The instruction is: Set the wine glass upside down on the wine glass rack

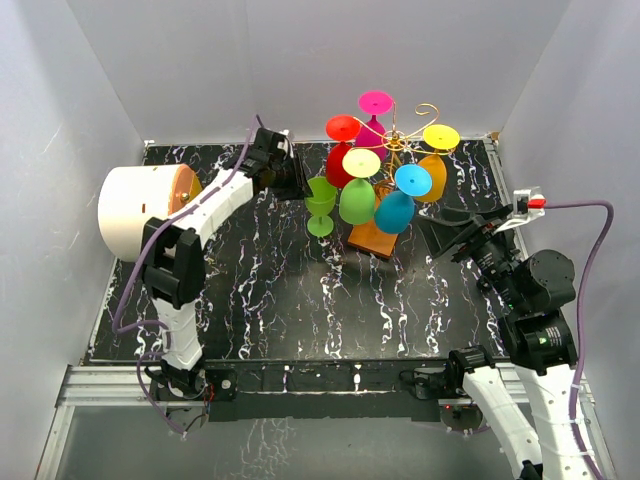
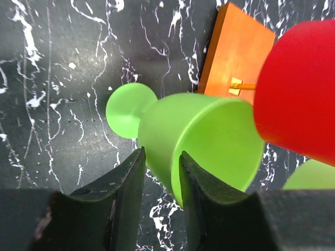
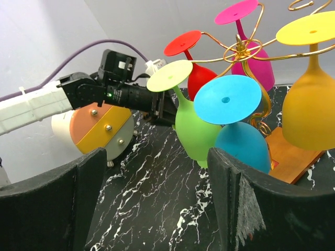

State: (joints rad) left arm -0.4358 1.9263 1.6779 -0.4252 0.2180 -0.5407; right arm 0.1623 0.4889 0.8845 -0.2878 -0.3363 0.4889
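A light green wine glass [image 1: 320, 203] is upright just left of the rack, its foot towards the table; whether the foot touches the table I cannot tell. My left gripper [image 1: 302, 186] is closing on its rim, one finger inside the bowl and one outside, as the left wrist view shows [image 2: 161, 154] with the glass [image 2: 204, 130]. The gold wire rack [image 1: 400, 141] stands on an orange-brown base [image 1: 371, 239] and carries several coloured glasses hung upside down. My right gripper [image 1: 456, 246] is open and empty to the right of the rack, also seen in its wrist view [image 3: 157, 201].
A white cylinder with an orange and yellow face [image 1: 132, 210] lies at the left edge of the table. White walls close in the black marble table [image 1: 300, 300]. A red hung glass [image 2: 298, 94] is right beside the upright glass. The left arm [image 3: 47, 102] reaches towards the rack.
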